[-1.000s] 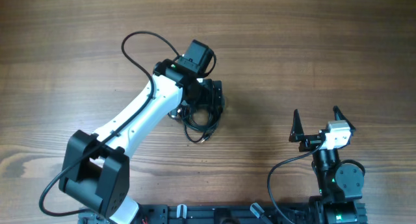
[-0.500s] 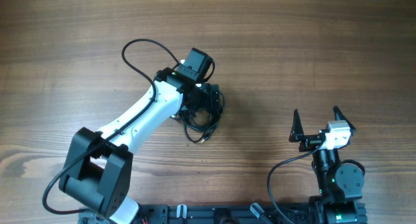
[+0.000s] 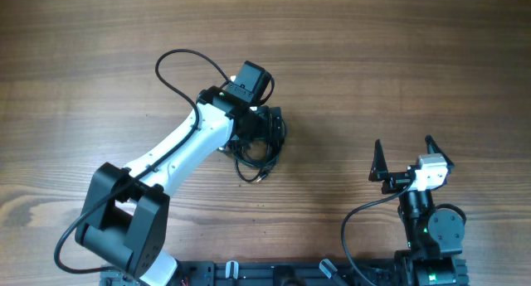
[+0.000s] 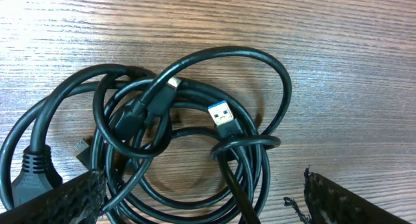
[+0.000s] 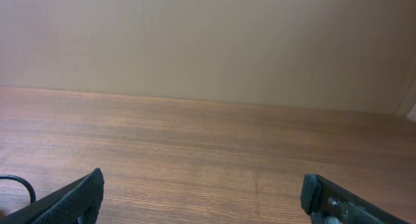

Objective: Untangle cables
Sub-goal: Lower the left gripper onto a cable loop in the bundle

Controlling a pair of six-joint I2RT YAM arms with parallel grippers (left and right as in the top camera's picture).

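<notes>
Since a second ago my left arm has shifted a little, its wrist camera pulling slightly back toward me over the bundle; in the last half second almost nothing differs. My right arm stands where it stood.

My left end effector (image 3: pixel 265 128) hangs right over the cables (image 3: pixel 253 157), with its fingers spread wide. In the left wrist view the two fingertips (image 4: pixel 68 198) sit in the lower corners, and the left end effector (image 4: pixel 205 201) grips nothing. The cables (image 4: pixel 156 97) lie on the desk (image 4: pixel 338 68) between and just ahead of those fingers, coiled in overlapping loops. A plug with a blue insert (image 4: pixel 221 115) points up out of the middle of the coil, straight ahead of the gap. A pale-tipped plug (image 4: pixel 173 83) lies just left of it, crossing a loop. A thick moulded connector (image 4: pixel 36 169) lies close by my left-hand finger.

My right end effector (image 3: pixel 404 145) is spread wide too and holds nothing. It sits well apart from the cables, which lie far off to its left. In the right wrist view the right end effector (image 5: pixel 201 198) faces bare desk (image 5: pixel 227 146) and a pale wall (image 5: pixel 208 42).
</notes>
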